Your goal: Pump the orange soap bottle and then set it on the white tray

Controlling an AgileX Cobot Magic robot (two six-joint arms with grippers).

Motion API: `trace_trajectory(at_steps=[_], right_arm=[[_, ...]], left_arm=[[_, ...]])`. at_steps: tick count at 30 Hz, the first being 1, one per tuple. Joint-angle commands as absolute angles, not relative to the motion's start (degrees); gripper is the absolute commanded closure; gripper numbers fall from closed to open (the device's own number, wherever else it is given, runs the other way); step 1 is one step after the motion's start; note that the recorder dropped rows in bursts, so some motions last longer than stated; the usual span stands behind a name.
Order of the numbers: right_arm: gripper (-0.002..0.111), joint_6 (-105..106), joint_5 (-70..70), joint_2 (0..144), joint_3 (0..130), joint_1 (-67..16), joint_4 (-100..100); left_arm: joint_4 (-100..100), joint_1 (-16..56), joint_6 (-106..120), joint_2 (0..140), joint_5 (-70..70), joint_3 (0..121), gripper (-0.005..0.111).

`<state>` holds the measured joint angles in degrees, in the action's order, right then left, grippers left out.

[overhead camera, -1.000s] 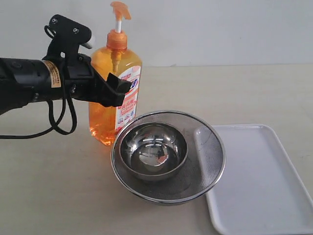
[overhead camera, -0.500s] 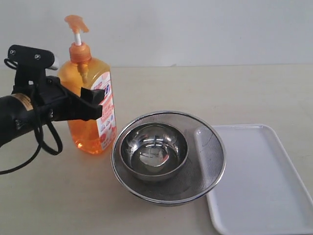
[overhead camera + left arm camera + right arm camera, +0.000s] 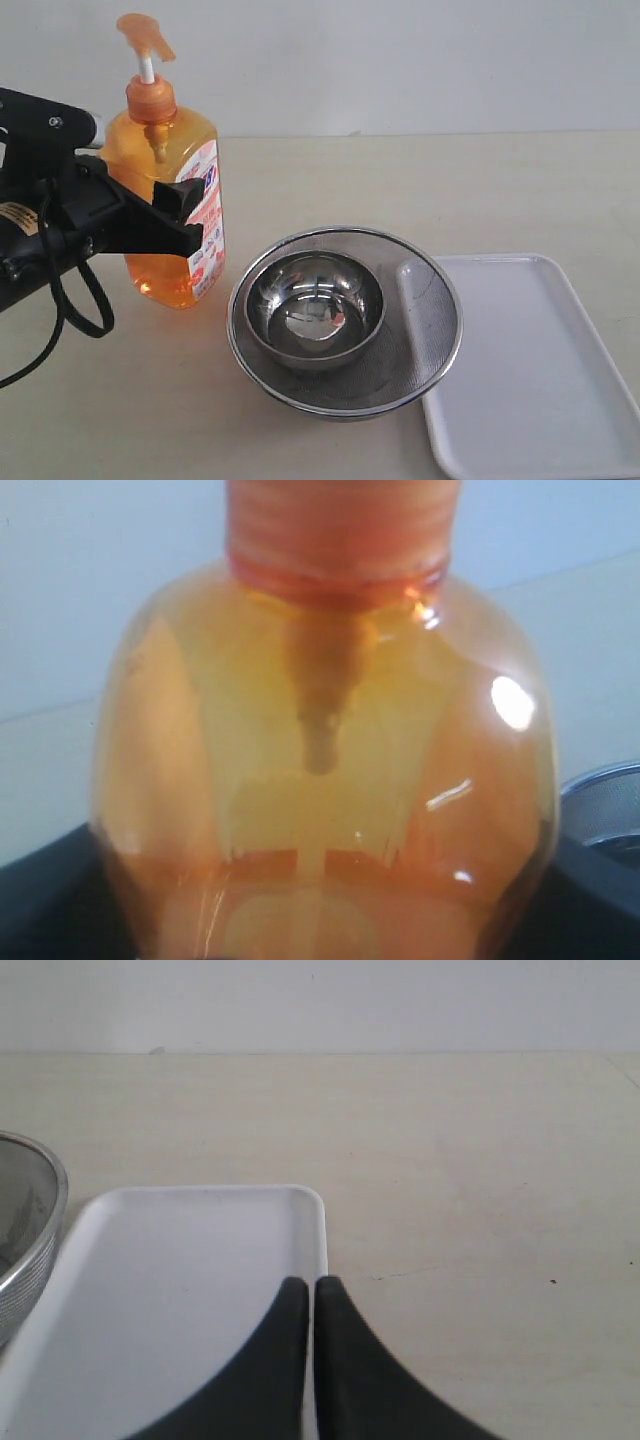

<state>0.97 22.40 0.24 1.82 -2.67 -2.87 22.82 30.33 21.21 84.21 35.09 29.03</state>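
Observation:
The orange soap bottle [image 3: 160, 150] stands upright at the left of the table, its pump head [image 3: 140, 35] raised on the white stem. My left gripper [image 3: 175, 215] is shut on its body from the left, one black finger [image 3: 185, 215] across the label. In the left wrist view the bottle [image 3: 320, 760] fills the frame, with black fingers [image 3: 40, 900] at both lower corners. Whether its base touches the table I cannot tell. The white tray [image 3: 530, 370] lies at the right, bare. My right gripper [image 3: 312, 1285] is shut with nothing in it, above the tray's [image 3: 180, 1280] rim.
A round steel mesh strainer [image 3: 440, 300] holding a steel bowl [image 3: 315, 300] sits between the bottle and the tray, its rim over the tray's left edge. The strainer also shows in both wrist views [image 3: 605, 800] [image 3: 25, 1230]. A black cable [image 3: 70, 310] hangs under the left arm.
My left gripper has carried the bottle to the left, away from the strainer, slowing over the last half second. Strainer, bowl and tray have not moved.

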Motion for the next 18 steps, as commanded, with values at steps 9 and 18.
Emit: trace_trajectory(at_steps=[9, 18], right_arm=[[0.108, 1.1, 22.1, 0.0, 1.6, -2.3, -2.2], [0.108, 2.2, 16.9, 0.0, 1.6, -2.3, 6.9]], left_arm=[[23.0, 31.2, 21.9, 89.3, 42.0, 29.5, 0.102], [15.3, 32.1, 22.0, 89.6, 42.0, 29.5, 0.102]])
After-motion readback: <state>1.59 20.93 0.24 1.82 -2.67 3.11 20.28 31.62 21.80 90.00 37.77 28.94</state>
